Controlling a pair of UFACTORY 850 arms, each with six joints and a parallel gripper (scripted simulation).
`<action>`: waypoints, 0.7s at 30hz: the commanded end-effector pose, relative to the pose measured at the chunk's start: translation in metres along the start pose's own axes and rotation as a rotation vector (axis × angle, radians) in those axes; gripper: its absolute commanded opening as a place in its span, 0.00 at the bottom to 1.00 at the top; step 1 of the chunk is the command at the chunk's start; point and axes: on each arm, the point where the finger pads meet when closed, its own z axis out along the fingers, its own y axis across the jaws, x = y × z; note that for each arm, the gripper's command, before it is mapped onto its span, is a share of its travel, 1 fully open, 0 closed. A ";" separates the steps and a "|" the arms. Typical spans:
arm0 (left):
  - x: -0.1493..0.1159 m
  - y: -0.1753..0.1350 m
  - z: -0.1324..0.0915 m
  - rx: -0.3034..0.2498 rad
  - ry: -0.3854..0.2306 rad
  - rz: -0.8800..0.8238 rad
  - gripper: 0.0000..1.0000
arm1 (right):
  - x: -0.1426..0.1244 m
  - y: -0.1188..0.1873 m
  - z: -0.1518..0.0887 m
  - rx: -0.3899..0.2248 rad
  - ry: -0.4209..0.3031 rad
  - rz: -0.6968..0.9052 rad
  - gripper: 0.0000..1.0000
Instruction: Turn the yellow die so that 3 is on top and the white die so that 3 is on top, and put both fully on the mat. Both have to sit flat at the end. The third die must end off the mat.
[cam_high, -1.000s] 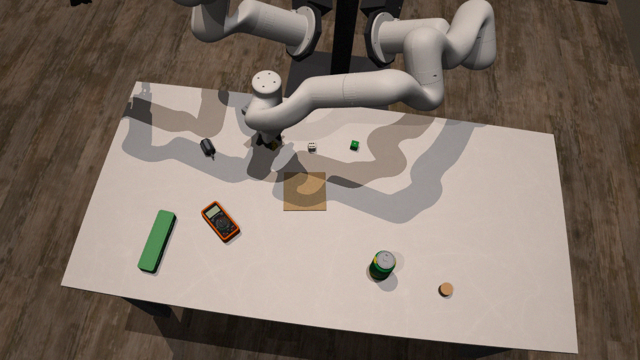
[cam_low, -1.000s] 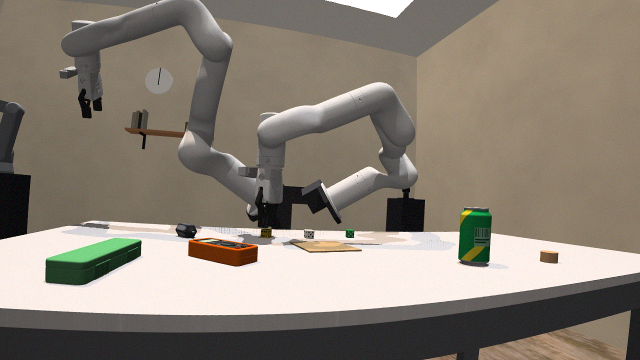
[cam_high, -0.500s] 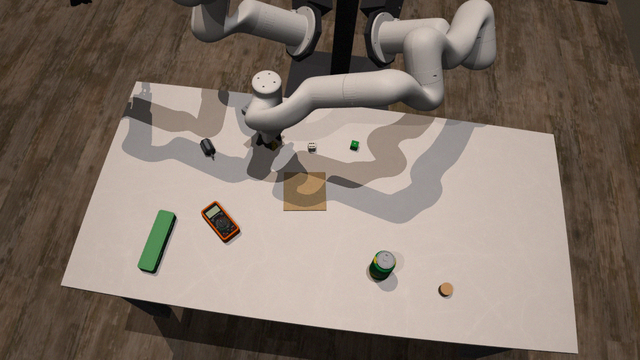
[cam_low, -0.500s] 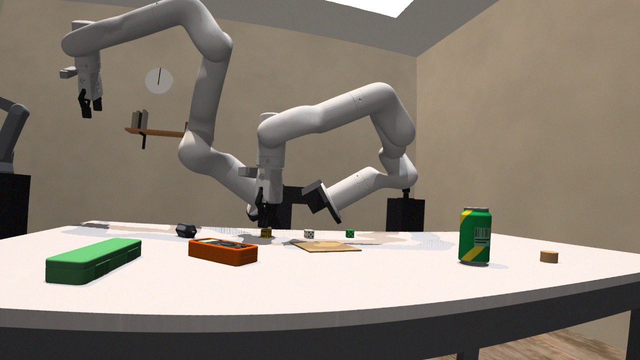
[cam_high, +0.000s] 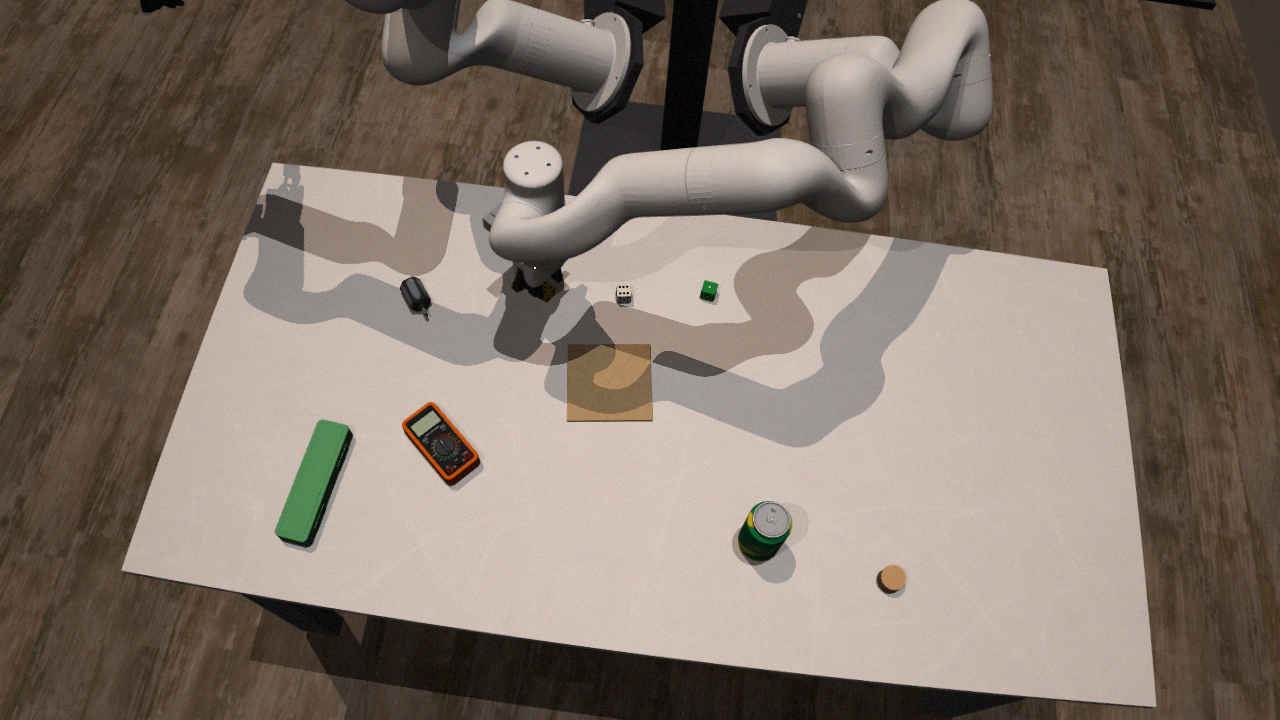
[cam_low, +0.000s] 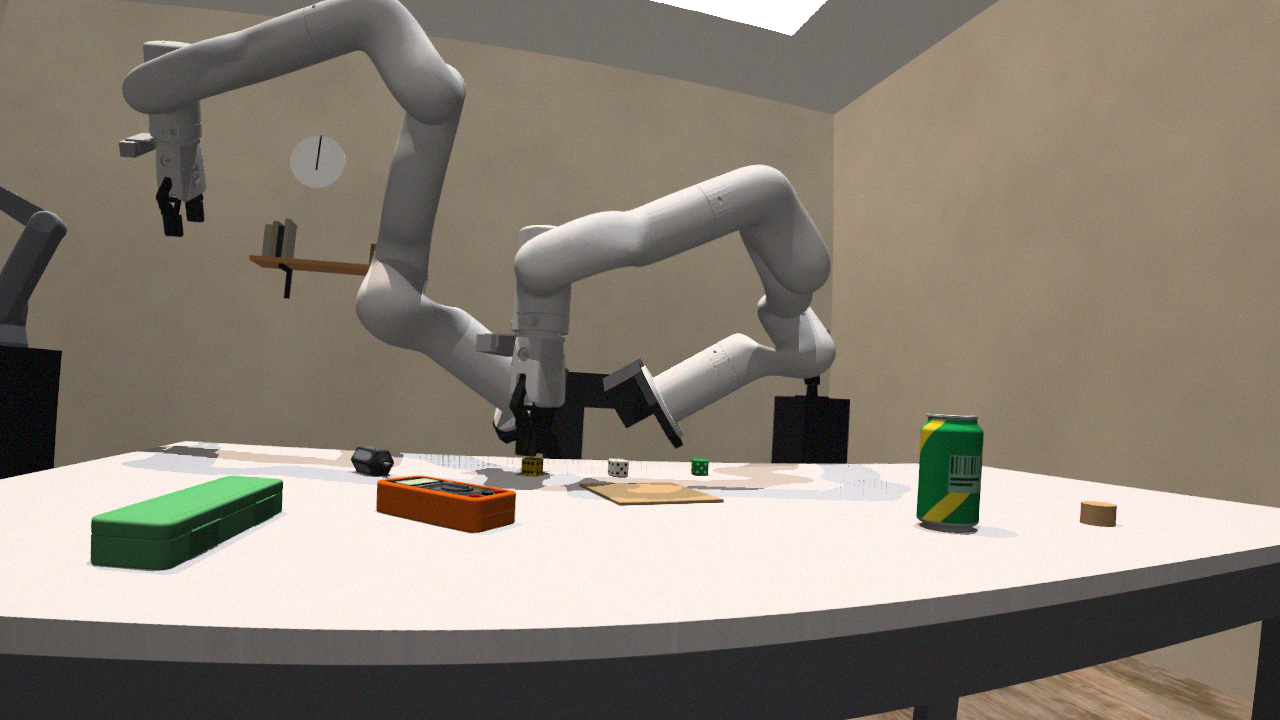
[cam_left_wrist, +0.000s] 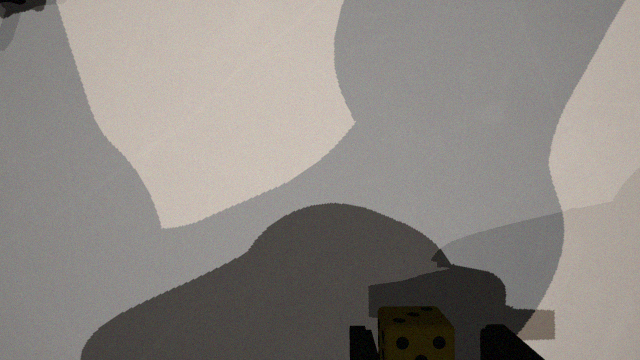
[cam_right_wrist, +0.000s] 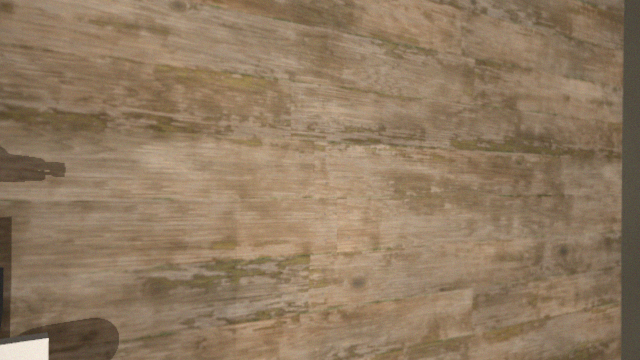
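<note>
Exterior view: nearest on the surface (cam_high: 805, 626) (cam_low: 680, 591) lie a green case (cam_high: 315, 481) (cam_low: 187, 521) and an orange multimeter (cam_high: 441, 444) (cam_low: 444, 504); then the mat (cam_high: 609, 402) (cam_low: 651, 493). Beyond it, off the mat, sit the yellow die (cam_high: 547, 291) (cam_low: 531, 466) (cam_left_wrist: 416, 332), white die (cam_high: 623, 293) (cam_low: 618, 467), six up, and green die (cam_high: 708, 290) (cam_low: 699, 467). The left claw (cam_high: 537, 284) (cam_low: 535, 447) (cam_left_wrist: 431, 345), partly open, straddles the yellow die without gripping. The right claw (cam_low: 183, 223) hangs open, high up.
</note>
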 end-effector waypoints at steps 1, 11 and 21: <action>0.000 -0.001 -0.001 0.002 0.000 -0.001 0.43 | 0.000 0.000 -0.001 0.000 0.002 0.000 1.00; 0.000 -0.001 0.000 0.002 0.000 -0.001 0.43 | 0.000 0.000 -0.001 0.000 0.002 0.000 1.00; 0.000 -0.001 0.012 0.002 0.000 -0.001 0.43 | 0.000 0.000 -0.001 0.000 0.002 0.000 1.00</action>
